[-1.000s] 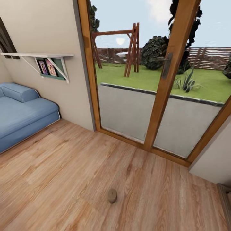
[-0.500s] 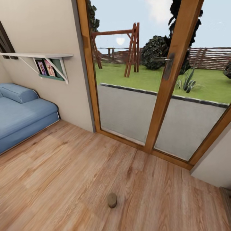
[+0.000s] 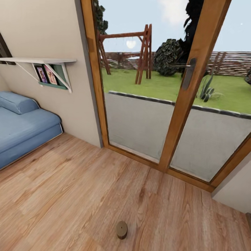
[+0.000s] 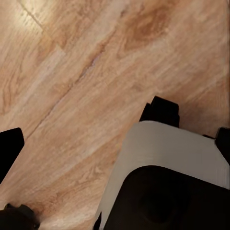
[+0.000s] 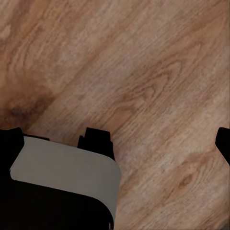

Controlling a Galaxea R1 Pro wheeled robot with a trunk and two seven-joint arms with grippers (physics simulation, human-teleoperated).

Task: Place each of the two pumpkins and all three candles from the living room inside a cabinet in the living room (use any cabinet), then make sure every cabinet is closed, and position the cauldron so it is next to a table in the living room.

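One candle [image 3: 121, 229], a short beige-grey cylinder, stands upright on the wooden floor [image 3: 69, 195] low in the head view, in front of the glass door. The pumpkins, cabinet, cauldron and table are out of view. In the left wrist view my left gripper [image 4: 116, 143] hangs over bare floorboards, its dark fingertips [image 4: 9, 148] far apart and nothing between them. In the right wrist view my right gripper [image 5: 117, 141] is also spread wide above the floor and holds nothing.
A blue sofa [image 3: 21, 125] stands at the left under a white wall shelf [image 3: 38, 61] with framed photos. A wood-framed glass door [image 3: 181, 104] with a dark handle [image 3: 189, 73] closes off the garden ahead. My white-and-black base [image 4: 167, 177] shows below both wrists.
The whole head view has shifted as the camera moved nearer the glass door. The candle now sits lower in the picture, but it has not moved on the floor.
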